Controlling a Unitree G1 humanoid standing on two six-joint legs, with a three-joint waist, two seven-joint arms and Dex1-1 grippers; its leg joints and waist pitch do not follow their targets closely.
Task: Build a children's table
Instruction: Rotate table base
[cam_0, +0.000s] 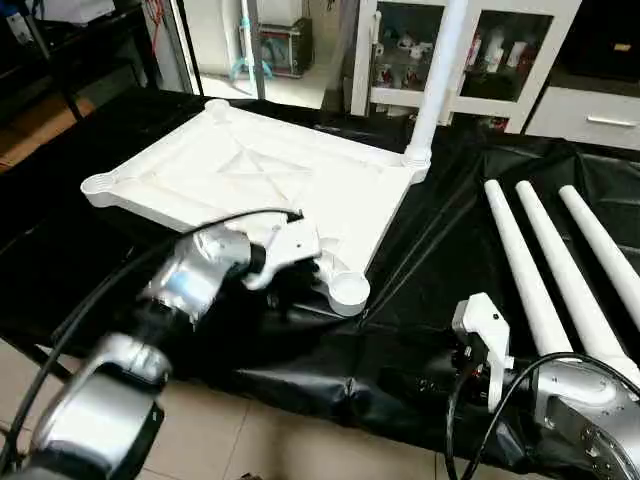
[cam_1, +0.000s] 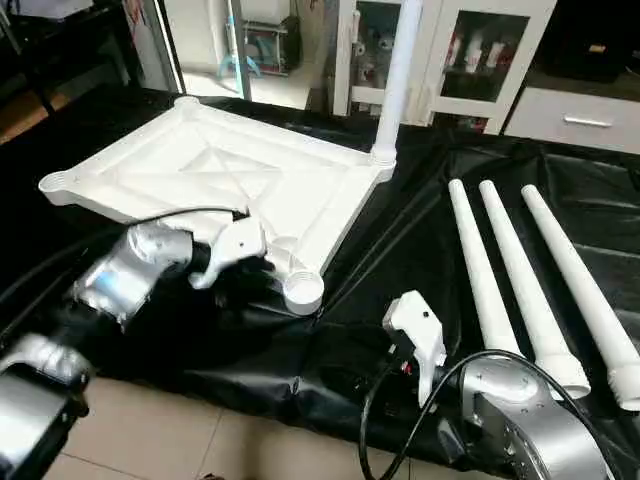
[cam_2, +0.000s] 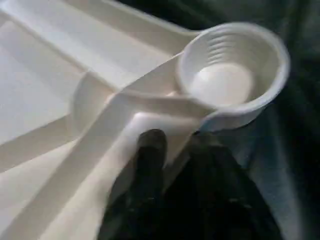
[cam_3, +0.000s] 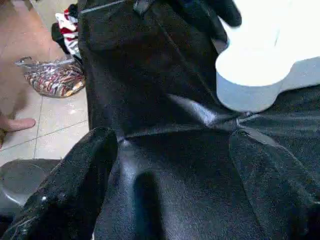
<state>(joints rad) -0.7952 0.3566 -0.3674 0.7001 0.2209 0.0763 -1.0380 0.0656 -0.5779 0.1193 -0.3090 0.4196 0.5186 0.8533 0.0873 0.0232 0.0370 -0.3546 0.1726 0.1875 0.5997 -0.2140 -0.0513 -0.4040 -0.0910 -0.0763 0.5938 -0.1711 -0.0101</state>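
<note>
Head views, top: the white table top (cam_0: 250, 175) lies underside up on the black cloth (cam_0: 420, 300) over the tabletop, ribs and X-brace showing.
Head views, fitted leg: one leg (cam_0: 437, 80) stands upright in the far right corner socket.
Head views, loose legs: three legs (cam_0: 560, 270) lie side by side on the cloth to the right of the top, well apart from it.
Head views, near socket: the near right corner socket (cam_0: 348, 291) is empty.
Head views, left gripper: the left gripper (cam_1: 268, 268) is at the top's near edge, just beside that socket.
Head views, right gripper: the right gripper (cam_0: 440, 385) hangs low over the cloth's near edge, touching neither top nor legs.
Head views, background: a white glass-door cabinet (cam_0: 460, 50) stands behind.
Left wrist view: the two black fingers (cam_2: 150, 150) sit close together, pinching the rim rib of the top, one on each side, right below the open socket.
Right wrist view: the fingers (cam_3: 80, 175) are spread wide over bare cloth; the socket's outer wall (cam_3: 250, 85) is ahead. Tiled floor (cam_3: 55, 125) shows beyond the cloth's edge.
</note>
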